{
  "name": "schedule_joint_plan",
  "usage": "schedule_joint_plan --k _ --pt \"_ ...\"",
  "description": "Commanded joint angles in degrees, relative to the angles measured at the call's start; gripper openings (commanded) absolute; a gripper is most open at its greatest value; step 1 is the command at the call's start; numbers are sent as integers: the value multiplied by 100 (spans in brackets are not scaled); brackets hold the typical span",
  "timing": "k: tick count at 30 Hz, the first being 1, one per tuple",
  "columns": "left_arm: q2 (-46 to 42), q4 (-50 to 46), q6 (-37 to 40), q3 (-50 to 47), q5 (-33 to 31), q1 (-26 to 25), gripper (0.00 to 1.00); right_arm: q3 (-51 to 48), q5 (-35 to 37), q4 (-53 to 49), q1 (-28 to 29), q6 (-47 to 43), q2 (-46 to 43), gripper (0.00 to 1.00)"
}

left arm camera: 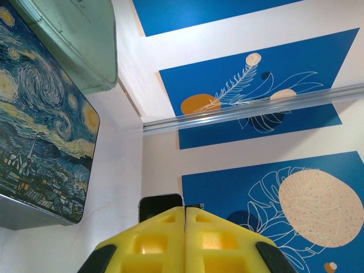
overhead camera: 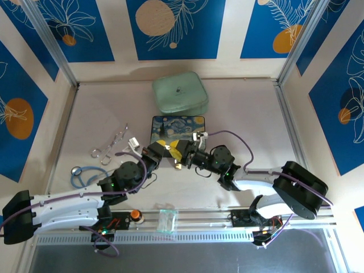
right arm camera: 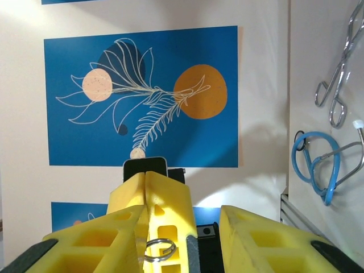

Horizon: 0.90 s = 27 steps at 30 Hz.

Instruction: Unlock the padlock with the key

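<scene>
One box (overhead camera: 170,126), one case (overhead camera: 180,91)

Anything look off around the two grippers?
Yes: in the right wrist view the right gripper has its jaws either side of the shut left gripper, a small metal ring between them. Nothing looks spilled or damaged.

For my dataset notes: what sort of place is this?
Probably a robot test booth: a table fenced by aluminium posts, walls with printed blue leaf posters, and a mounting rail at the near edge.
</scene>
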Motion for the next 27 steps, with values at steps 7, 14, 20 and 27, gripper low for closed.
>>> schedule_joint_plan --k 7,14,20,27 --pt "51 147 -45 -21 -106 -23 0 141 101 437 93 -43 33 37" --pt "117 209 -33 -17 -101 -23 0 171 35 705 114 109 267 31" --pt "162 345 77 -19 -115 -24 0 92 36 1324 123 374 662 27" --pt "259 577 60 -100 -135 -27 0 238 -19 1464 177 435 888 21"
